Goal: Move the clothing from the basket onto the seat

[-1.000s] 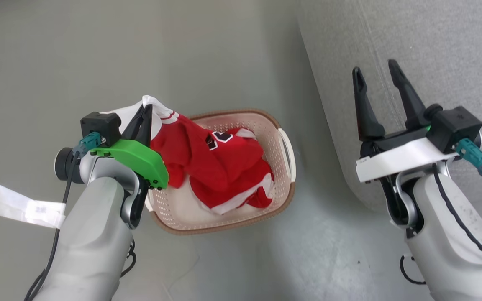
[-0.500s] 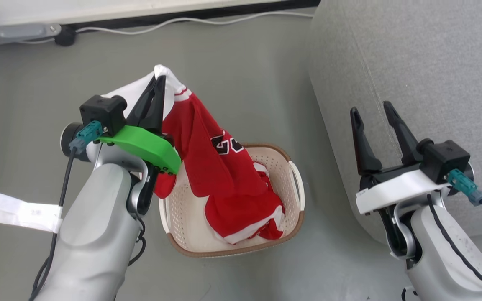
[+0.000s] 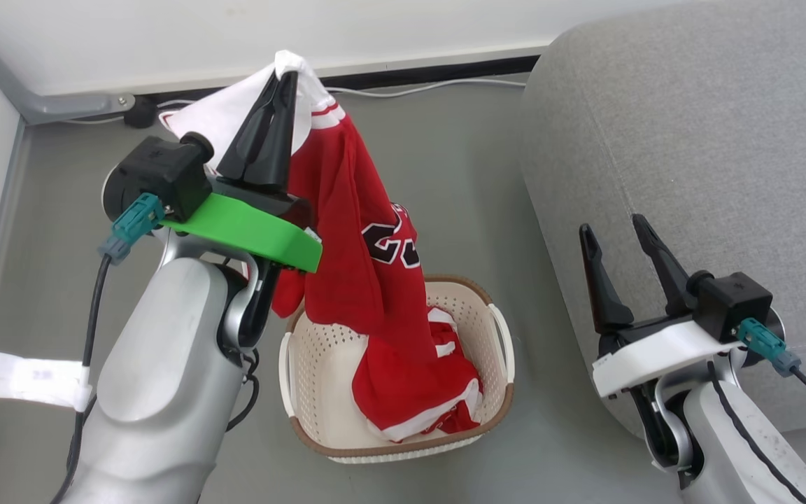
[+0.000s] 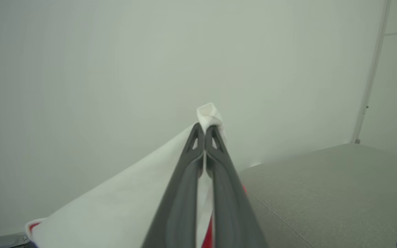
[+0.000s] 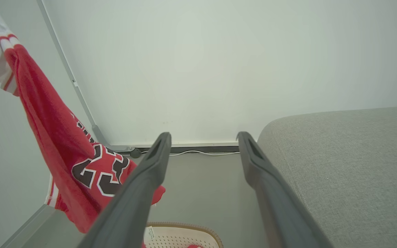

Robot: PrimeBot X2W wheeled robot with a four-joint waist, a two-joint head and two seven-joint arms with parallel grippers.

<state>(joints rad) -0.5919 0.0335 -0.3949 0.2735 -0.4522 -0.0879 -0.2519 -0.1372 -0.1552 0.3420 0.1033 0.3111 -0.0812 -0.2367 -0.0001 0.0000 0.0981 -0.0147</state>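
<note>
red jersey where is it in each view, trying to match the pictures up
head view: jersey hangs centre-left from the shut left gripper, lower end reaching into the basket.
left wrist view: its white trim pokes out past the closed jaws at centre, with red at the bottom edge.
right wrist view: jersey drapes down the left side, number showing.
shared landmark: the grey seat, on the right in each.

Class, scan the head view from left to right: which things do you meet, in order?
white tape tag → left gripper → red jersey → right gripper
</note>
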